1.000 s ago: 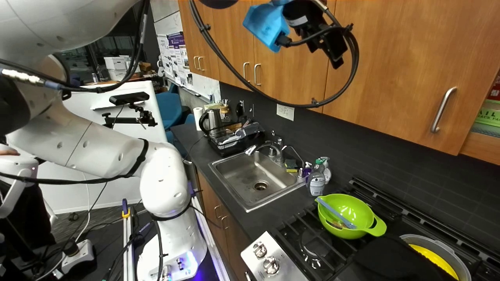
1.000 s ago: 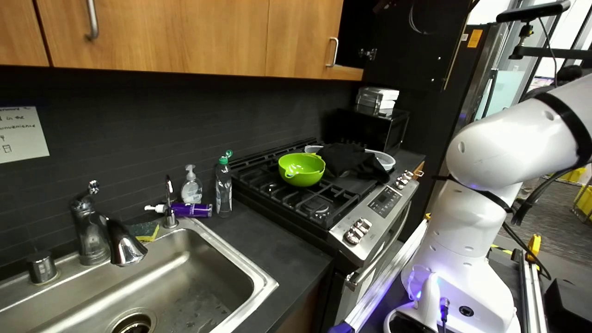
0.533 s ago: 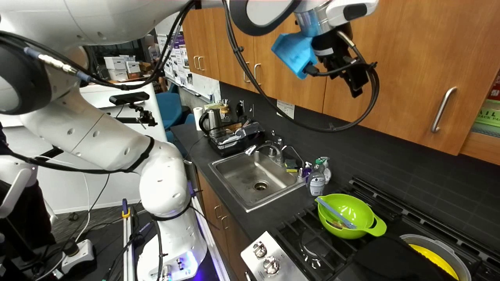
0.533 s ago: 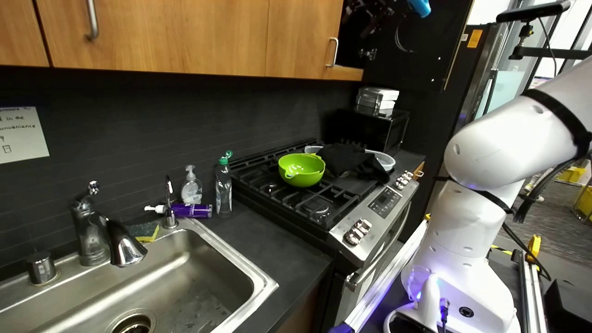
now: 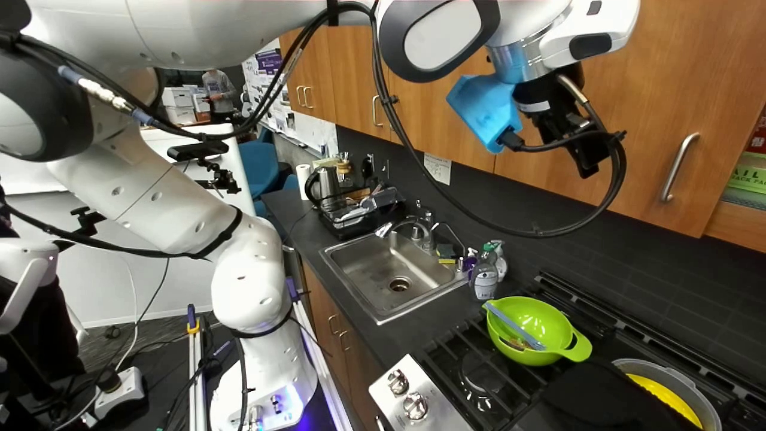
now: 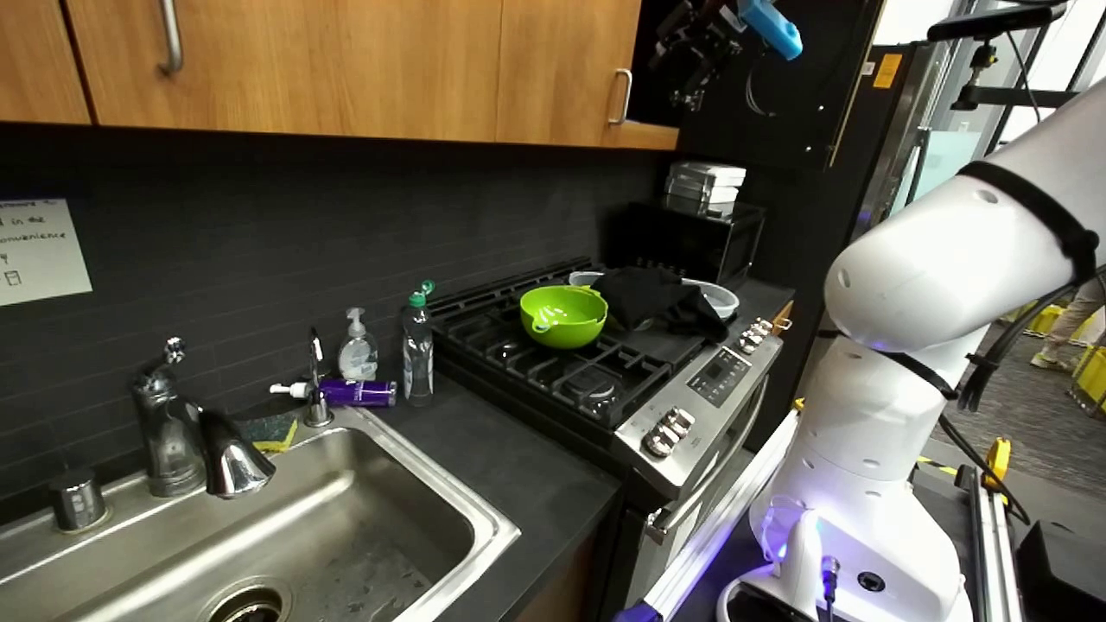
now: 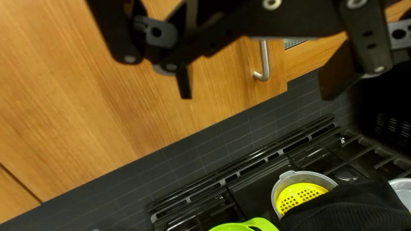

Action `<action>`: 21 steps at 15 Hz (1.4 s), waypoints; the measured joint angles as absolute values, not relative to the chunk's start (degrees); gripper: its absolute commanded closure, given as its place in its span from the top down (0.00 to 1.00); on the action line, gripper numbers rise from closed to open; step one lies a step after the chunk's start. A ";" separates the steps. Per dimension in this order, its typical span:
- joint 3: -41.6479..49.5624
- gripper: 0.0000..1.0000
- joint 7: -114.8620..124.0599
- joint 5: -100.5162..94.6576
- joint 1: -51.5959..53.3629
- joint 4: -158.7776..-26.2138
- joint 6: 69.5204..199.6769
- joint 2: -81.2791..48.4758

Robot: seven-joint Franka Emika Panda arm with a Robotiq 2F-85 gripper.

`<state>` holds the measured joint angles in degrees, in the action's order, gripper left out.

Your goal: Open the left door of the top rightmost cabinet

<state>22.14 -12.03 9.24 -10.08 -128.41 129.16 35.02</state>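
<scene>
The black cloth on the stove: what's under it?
The wrist view shows a gray container with a perforated yellow strainer inside, both partly covered by the black cloth. A pale container shows at the cloth's opposite edge. Whatever lies beneath the cloth's middle is hidden.

A kitchen is seen, set within a lab or office; which of these cannot be told. It is marked by a sink [image 5: 371, 274], at whose rim a faucet [image 6: 171, 436] and a sponge [image 6: 278, 439] are found. Higher than the sink, cabinets [image 5: 649, 120] are hung along the wall [image 5: 628, 260]. Across some counter [image 6: 518, 475] from the sink, a stove [image 6: 622, 371] is fitted, with a bowl [image 6: 563, 333] placed on it. On the sink's other side, a kettle [image 5: 328, 185] and a dish rack [image 5: 358, 230] are set. The workplace is indicated by a robot arm [image 5: 254, 281], a camera [image 5: 197, 149] held on a stand [image 5: 222, 179] and, well beyond the sink, a whiteboard [image 5: 316, 133], papers [image 5: 263, 90] and chairs [image 5: 258, 164].
</scene>
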 measured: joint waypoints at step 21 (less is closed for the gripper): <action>27.36 1.00 -31.14 21.70 1.64 -140.30 144.94 39.44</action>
<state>27.36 -31.14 21.70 1.64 -140.30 144.94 39.44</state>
